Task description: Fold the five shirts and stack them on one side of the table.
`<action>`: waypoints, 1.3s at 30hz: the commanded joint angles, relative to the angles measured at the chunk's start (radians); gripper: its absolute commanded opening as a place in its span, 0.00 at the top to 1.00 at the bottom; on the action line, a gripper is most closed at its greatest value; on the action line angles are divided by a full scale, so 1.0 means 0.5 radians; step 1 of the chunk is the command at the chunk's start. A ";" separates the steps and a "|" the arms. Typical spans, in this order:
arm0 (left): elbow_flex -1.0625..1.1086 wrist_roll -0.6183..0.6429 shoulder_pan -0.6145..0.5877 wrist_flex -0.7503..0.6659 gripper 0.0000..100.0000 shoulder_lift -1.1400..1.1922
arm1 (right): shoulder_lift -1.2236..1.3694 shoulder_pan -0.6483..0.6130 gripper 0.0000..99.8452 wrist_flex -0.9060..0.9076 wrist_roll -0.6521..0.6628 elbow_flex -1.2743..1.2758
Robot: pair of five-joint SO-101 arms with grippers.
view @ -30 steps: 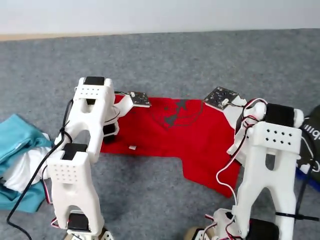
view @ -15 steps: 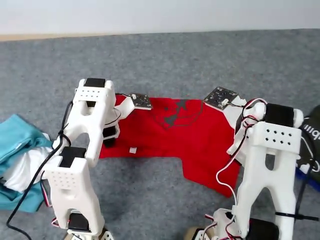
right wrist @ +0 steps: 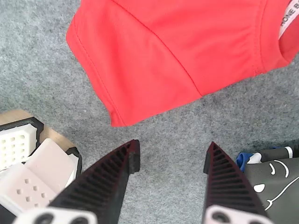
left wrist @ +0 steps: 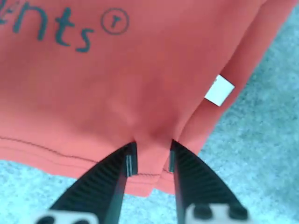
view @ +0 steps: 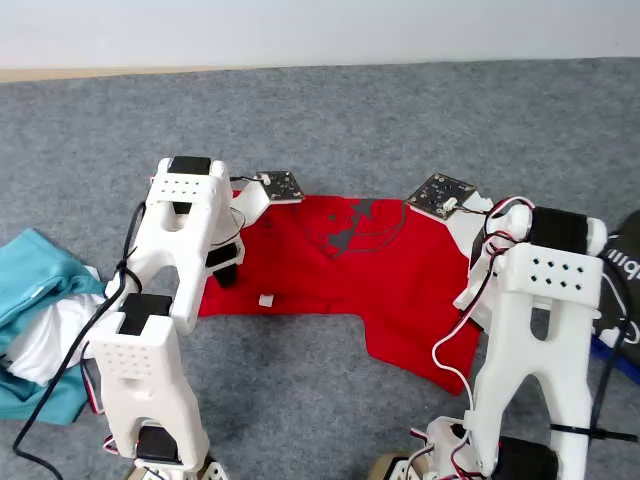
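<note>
A red shirt (view: 380, 265) with a dark print lies spread on the grey table between the two arms. My left gripper (left wrist: 150, 157) is part open at the red shirt's (left wrist: 140, 70) folded hem, close to a small white tag (left wrist: 218, 90). In the high view that gripper (view: 226, 268) sits at the shirt's left edge. My right gripper (right wrist: 172, 156) is open over bare grey table, just off the shirt's sleeve (right wrist: 140, 70), with nothing between its fingers.
A heap of teal and white shirts (view: 35, 300) lies at the left edge of the table. A dark shirt (view: 625, 265) lies at the right edge, also beside my right gripper (right wrist: 275, 172). An arm base (right wrist: 28, 163) stands nearby.
My left gripper has opened a little at the red hem. The right arm has kept still.
</note>
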 commanded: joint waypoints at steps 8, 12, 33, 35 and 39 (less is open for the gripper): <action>0.002 0.028 0.015 -0.015 0.94 0.064 | 0.005 0.005 0.77 0.069 -0.018 -0.095; 0.002 0.028 0.015 -0.012 0.99 0.049 | 0.005 0.005 0.77 0.069 -0.018 -0.095; 0.342 -0.034 0.227 0.381 1.00 -0.334 | 0.005 0.005 0.77 0.069 -0.018 -0.095; 0.385 -0.028 0.230 0.325 0.99 -0.359 | 0.005 0.005 0.77 0.069 -0.018 -0.095; 0.382 -0.025 0.157 0.239 0.99 -0.356 | 0.005 0.005 0.77 0.069 -0.018 -0.095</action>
